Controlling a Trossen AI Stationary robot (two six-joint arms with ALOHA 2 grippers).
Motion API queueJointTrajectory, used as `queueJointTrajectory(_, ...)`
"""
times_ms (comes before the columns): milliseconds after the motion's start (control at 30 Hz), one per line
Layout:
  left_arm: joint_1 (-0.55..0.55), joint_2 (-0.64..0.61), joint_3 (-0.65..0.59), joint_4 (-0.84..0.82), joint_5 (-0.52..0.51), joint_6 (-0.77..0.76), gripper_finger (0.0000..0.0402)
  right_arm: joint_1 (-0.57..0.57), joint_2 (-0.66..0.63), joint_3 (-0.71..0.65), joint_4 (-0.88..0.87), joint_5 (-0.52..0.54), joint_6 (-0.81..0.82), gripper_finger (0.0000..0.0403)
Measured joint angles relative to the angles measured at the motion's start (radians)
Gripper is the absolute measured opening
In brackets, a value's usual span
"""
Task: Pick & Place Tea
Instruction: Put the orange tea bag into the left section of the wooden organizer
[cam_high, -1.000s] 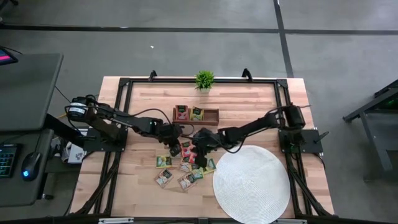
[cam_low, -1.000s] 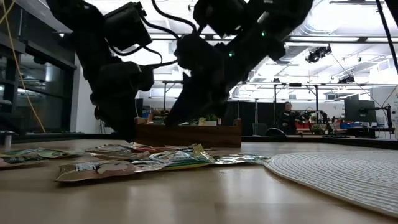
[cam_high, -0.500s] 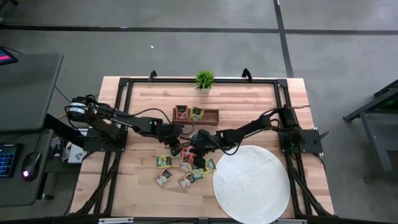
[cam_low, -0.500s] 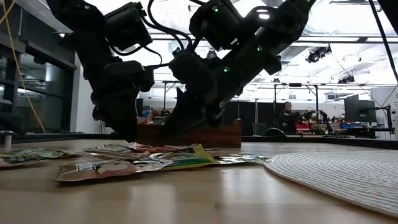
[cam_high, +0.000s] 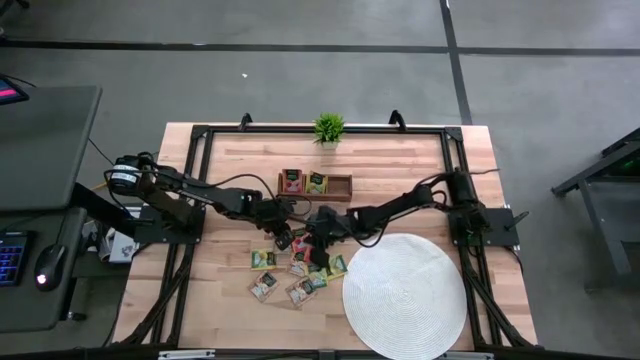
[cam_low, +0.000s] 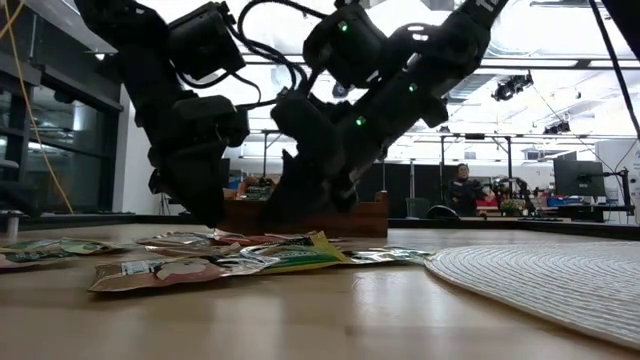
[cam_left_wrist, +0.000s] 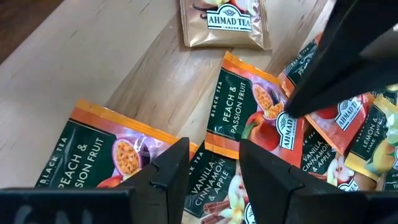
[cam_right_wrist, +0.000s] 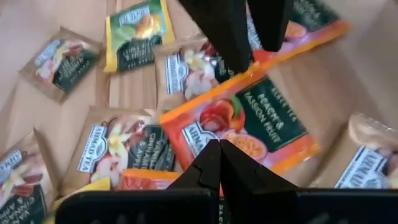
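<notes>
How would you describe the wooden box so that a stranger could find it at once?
On the wooden table, look just in front of the small green plant. The wooden box is a low dark-brown tray; unlike the loose packets nearer the white mat, its two packets sit inside walls.

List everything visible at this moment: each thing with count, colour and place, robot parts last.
tea packets: about ten loose, orange, yellow, green and tan, heaped at the table's middle; two more stand in the tray
wooden tray: one, dark brown, behind the heap
potted plant: one, green, at the far edge
round mat: one, white, near right corner
table: one, light wood, black frame
person: one, far back in the room
left gripper: partly open, low over the heap
right gripper: shut, tips down on the heap
</notes>
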Motion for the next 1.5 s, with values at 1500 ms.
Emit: queueJointTrajectory(1500, 0.0, 0.087, 0.012, 0.119, -0.013, 0.281, 0.0237, 0.012, 0.022, 0.0, -0.003, -0.015, 0.036, 0.0)
